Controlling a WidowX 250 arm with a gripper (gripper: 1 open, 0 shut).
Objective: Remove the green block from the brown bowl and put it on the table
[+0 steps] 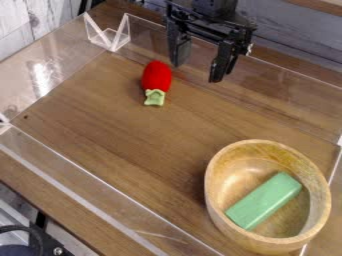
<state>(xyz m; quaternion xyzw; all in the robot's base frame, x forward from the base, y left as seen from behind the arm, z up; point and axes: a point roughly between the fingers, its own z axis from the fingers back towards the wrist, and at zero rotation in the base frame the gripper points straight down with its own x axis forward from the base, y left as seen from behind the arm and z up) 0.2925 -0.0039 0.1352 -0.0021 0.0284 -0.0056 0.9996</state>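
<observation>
The green block (263,201) lies flat inside the brown bowl (225,165), which sits at the near right of the table (120,130). My gripper (197,57) hangs at the far middle of the table, pointing down, fingers spread open with nothing between them. It is well away from the bowl, up and to the left of it in the camera view.
A red pepper-like toy with a green stem (158,81) lies just left of the gripper. Low clear plastic walls (80,190) edge the table, and a clear folded piece (107,33) stands at the far left corner.
</observation>
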